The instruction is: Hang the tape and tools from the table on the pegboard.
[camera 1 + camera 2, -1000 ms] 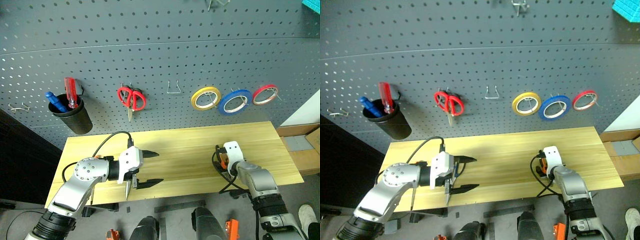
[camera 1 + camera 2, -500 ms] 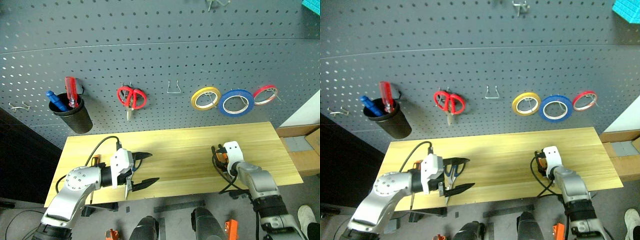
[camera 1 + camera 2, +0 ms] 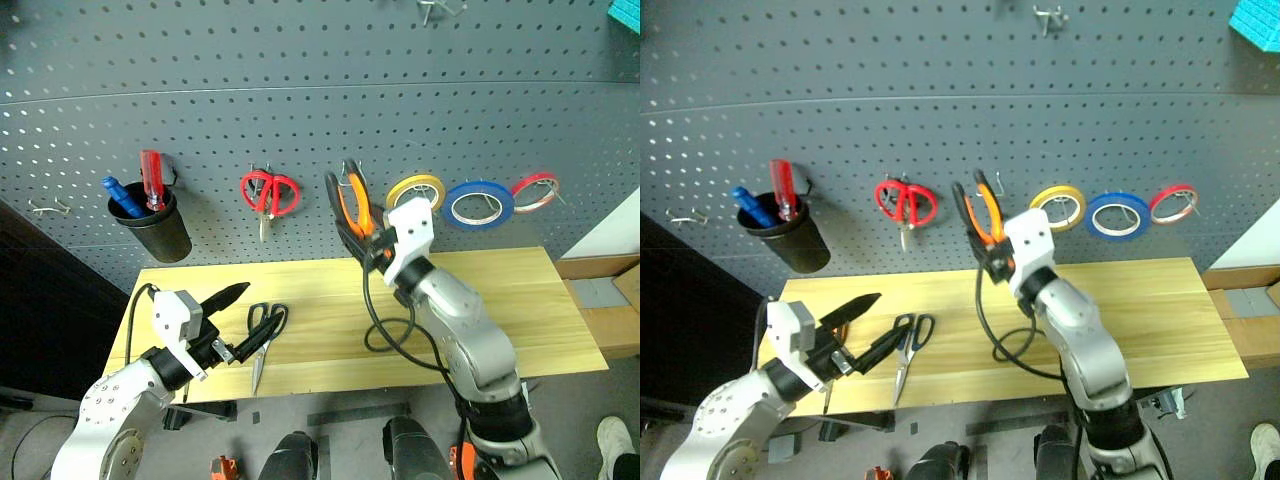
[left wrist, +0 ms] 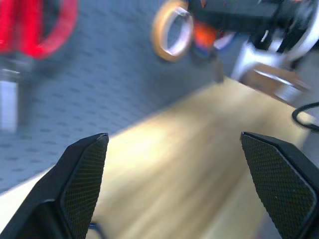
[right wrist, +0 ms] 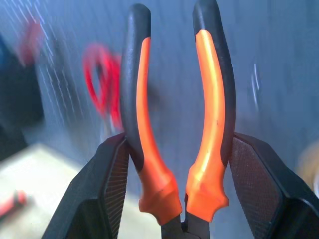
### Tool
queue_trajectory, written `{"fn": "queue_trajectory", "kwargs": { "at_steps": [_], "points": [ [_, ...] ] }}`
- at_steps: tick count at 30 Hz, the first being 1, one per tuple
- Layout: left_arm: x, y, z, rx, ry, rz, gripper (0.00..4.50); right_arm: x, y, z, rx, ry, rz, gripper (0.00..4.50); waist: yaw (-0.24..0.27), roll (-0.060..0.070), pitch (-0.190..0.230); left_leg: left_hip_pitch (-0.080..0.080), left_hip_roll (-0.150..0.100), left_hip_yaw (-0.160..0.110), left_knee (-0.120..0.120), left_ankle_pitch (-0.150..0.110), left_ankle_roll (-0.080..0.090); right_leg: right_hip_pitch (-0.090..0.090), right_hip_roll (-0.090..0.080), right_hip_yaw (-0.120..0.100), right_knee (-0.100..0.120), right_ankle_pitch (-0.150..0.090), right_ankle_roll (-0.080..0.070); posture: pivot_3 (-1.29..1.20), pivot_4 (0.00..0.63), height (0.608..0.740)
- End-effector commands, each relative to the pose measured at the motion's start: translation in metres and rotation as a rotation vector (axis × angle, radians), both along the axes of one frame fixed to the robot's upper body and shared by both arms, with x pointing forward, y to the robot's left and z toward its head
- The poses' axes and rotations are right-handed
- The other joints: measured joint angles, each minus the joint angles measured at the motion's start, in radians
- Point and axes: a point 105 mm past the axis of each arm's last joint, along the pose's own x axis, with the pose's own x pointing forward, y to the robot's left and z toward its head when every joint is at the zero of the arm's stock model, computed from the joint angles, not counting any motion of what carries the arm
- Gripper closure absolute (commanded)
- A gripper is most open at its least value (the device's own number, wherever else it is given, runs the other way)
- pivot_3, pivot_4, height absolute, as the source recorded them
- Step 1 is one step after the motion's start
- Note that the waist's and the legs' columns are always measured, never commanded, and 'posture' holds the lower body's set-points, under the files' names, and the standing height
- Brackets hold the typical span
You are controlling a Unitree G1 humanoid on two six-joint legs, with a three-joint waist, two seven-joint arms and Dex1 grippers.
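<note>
My right gripper point(image 3: 362, 242) is raised in front of the pegboard point(image 3: 300, 80) and shut on the orange-and-black pliers point(image 3: 351, 205). Their handles point(image 5: 174, 114) point up, between the red scissors and the yellow tape roll. The blue tape point(image 3: 478, 203) hangs on the pegboard. Dark-handled scissors point(image 3: 264, 327) lie on the table point(image 3: 500, 290) at its front left. Just left of them my left gripper point(image 3: 236, 322) hovers open and empty, its fingers point(image 4: 84, 174) spread wide. An orange bit point(image 3: 834, 328) shows behind the left gripper; I cannot tell what it is.
On the pegboard hang red scissors point(image 3: 270, 192), a yellow tape roll point(image 3: 415, 190) and a red tape roll point(image 3: 532, 190). A black cup point(image 3: 152, 228) holds a red-handled screwdriver. A black cable point(image 3: 385, 335) loops from my right arm onto the table. Brown boxes point(image 3: 605, 300) sit at the right.
My right gripper closed on the pliers and lifted them from the table's right side up to the pegboard. My left gripper drew back to the left, uncovering the dark-handled scissors.
</note>
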Motion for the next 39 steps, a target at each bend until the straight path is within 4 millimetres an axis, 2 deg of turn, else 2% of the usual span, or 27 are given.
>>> {"fn": "queue_trajectory", "kwargs": {
  "at_steps": [1, 3, 8, 14, 18, 21, 24, 29, 36, 38, 39],
  "points": [
    [0.003, 0.003, 0.022, -0.022, -0.077, 0.033, 0.00, 0.003, 0.012, 0.037, 0.050, -0.139, 0.048, 1.77, 0.006, 0.000, 0.000, 0.000, 0.001, 0.000, 0.000, 0.000, 0.000, 0.000, 0.001, -0.001, 0.000, 0.000, -0.001, 0.00, 0.160, 0.740],
    [0.006, 0.006, 0.029, -0.026, -0.094, 0.049, 0.00, 0.010, 0.023, 0.054, 0.073, -0.186, 0.067, 1.77, 0.008, 0.000, 0.000, 0.000, 0.003, 0.000, 0.000, 0.001, -0.002, 0.000, 0.003, -0.001, 0.000, 0.002, -0.003, 0.01, 0.160, 0.740],
    [0.009, 0.005, 0.035, -0.020, -0.112, 0.050, 0.00, 0.022, 0.042, 0.080, 0.076, -0.288, 0.086, 1.77, 0.007, 0.000, 0.000, 0.000, 0.010, 0.001, -0.001, 0.003, -0.005, -0.001, 0.009, -0.001, 0.000, 0.004, -0.007, 0.03, 0.161, 0.740],
    [0.012, 0.000, 0.034, -0.015, -0.110, 0.035, 0.00, 0.040, 0.044, 0.094, 0.051, -0.393, 0.050, 1.77, 0.007, 0.000, 0.000, 0.000, 0.013, 0.002, -0.002, 0.003, -0.006, -0.003, 0.012, -0.001, 0.000, 0.005, -0.009, 0.04, 0.166, 0.740],
    [0.017, -0.009, 0.039, -0.024, -0.128, 0.004, 0.00, 0.060, 0.040, 0.086, -0.014, -0.434, -0.008, 1.77, 0.008, 0.000, 0.000, 0.000, 0.013, 0.002, -0.001, 0.004, -0.007, -0.003, 0.013, -0.001, 0.001, 0.006, -0.010, 0.05, 0.169, 0.740],
    [0.019, -0.010, 0.041, -0.026, -0.130, 0.000, 0.00, 0.066, 0.040, 0.083, -0.022, -0.444, -0.021, 1.77, 0.009, 0.000, 0.000, 0.000, 0.014, 0.002, -0.002, 0.004, -0.008, -0.003, 0.013, -0.001, 0.001, 0.006, -0.010, 0.05, 0.171, 0.740],
    [0.022, -0.010, 0.041, -0.025, -0.133, -0.004, 0.00, 0.076, 0.035, 0.070, -0.060, -0.454, -0.054, 1.77, 0.008, 0.000, 0.000, 0.000, 0.014, 0.002, -0.002, 0.004, -0.008, -0.003, 0.013, -0.001, 0.000, 0.006, -0.010, 0.05, 0.172, 0.740],
    [0.023, -0.009, 0.042, -0.019, -0.138, -0.003, 0.00, 0.085, 0.022, 0.058, -0.076, -0.458, -0.107, 1.77, 0.006, 0.000, 0.000, 0.000, 0.014, 0.002, -0.002, 0.004, -0.008, -0.003, 0.014, -0.001, 0.001, 0.006, -0.011, 0.06, 0.176, 0.740],
    [0.026, -0.006, 0.038, -0.011, -0.130, 0.027, 0.00, 0.094, 0.015, 0.022, -0.112, -0.314, -0.132, 1.77, 0.007, 0.000, 0.000, 0.000, 0.016, 0.001, -0.001, 0.005, -0.010, -0.003, 0.016, -0.001, 0.002, 0.007, -0.012, 0.05, 0.177, 0.740],
    [0.029, -0.004, 0.035, -0.009, -0.117, 0.051, 0.00, 0.097, 0.009, 0.011, -0.109, -0.250, -0.159, 1.05, 0.008, 0.000, 0.000, 0.000, 0.017, 0.001, -0.001, 0.006, -0.011, -0.003, 0.017, -0.001, 0.002, 0.008, -0.013, 0.04, 0.178, 0.740],
    [0.031, -0.003, 0.033, -0.010, -0.108, 0.063, 0.00, 0.098, 0.006, 0.007, -0.114, -0.227, -0.171, 0.86, 0.008, 0.000, 0.000, 0.001, 0.017, 0.001, -0.001, 0.006, -0.011, -0.003, 0.017, -0.001, 0.003, 0.008, -0.013, 0.04, 0.178, 0.740]
  ]
}}
